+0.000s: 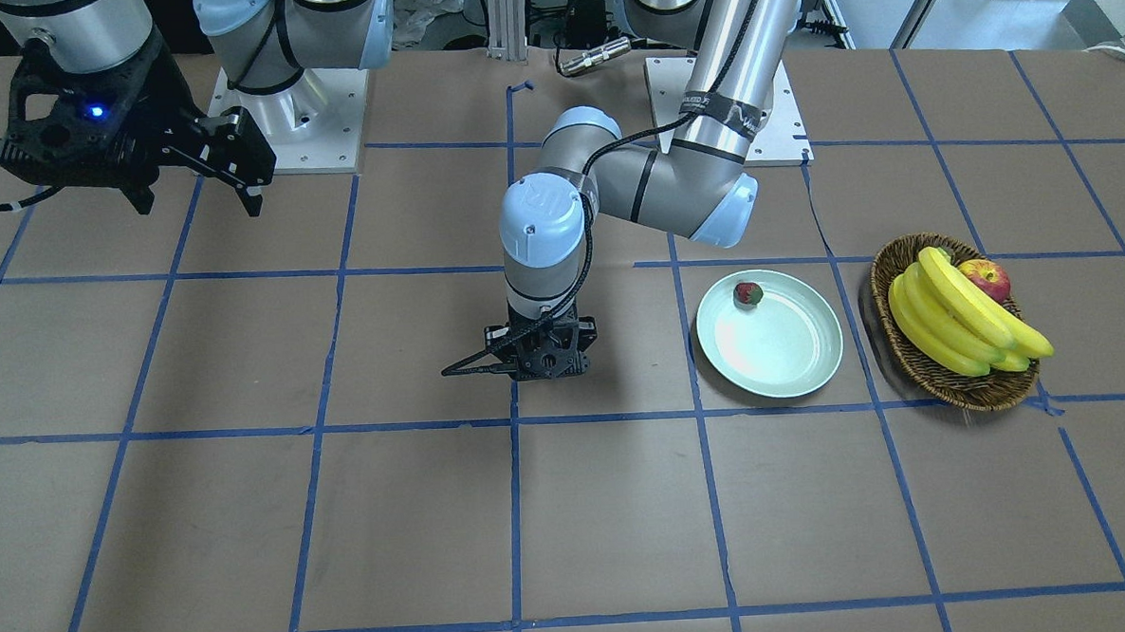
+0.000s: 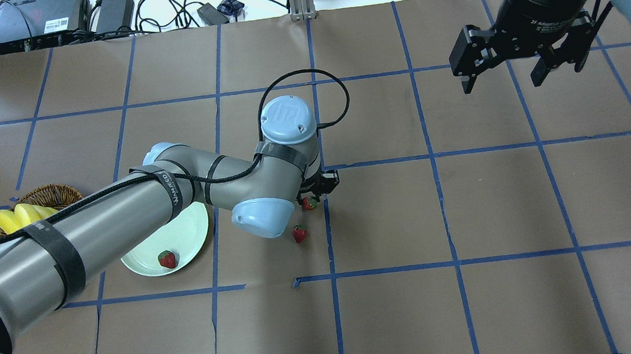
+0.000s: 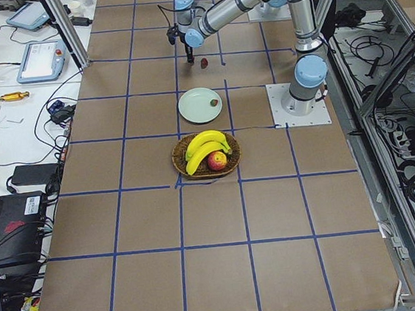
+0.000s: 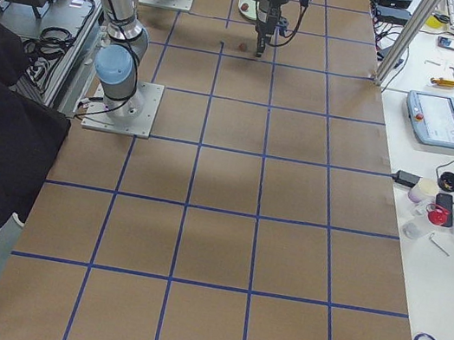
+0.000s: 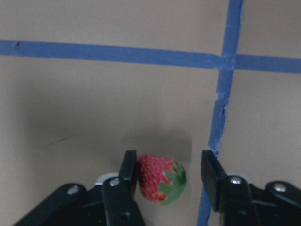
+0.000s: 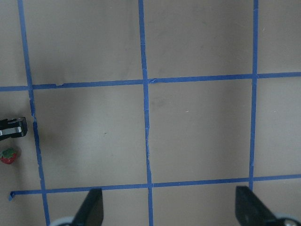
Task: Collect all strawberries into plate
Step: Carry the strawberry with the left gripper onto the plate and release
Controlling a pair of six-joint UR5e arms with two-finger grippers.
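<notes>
My left gripper (image 2: pixel 317 192) is low over the table, open, with its fingers on either side of a strawberry (image 5: pixel 157 181). One finger (image 5: pixel 128 170) touches the berry and the other stands apart from it. A second strawberry (image 2: pixel 299 234) lies on the table just beside it. A third strawberry (image 1: pixel 748 294) lies in the pale green plate (image 1: pixel 782 349), near its rim. In the front view the left gripper (image 1: pixel 544 372) hides the two table berries. My right gripper (image 2: pixel 502 80) is open and empty, high over the far side of the table.
A wicker basket (image 1: pixel 950 380) holding bananas (image 1: pixel 962 322) and a red-yellow apple (image 1: pixel 986 277) stands just beyond the plate. Blue tape lines cross the brown table. My left arm's forearm (image 2: pixel 100 227) hangs over part of the plate (image 2: pixel 188 237) in the overhead view.
</notes>
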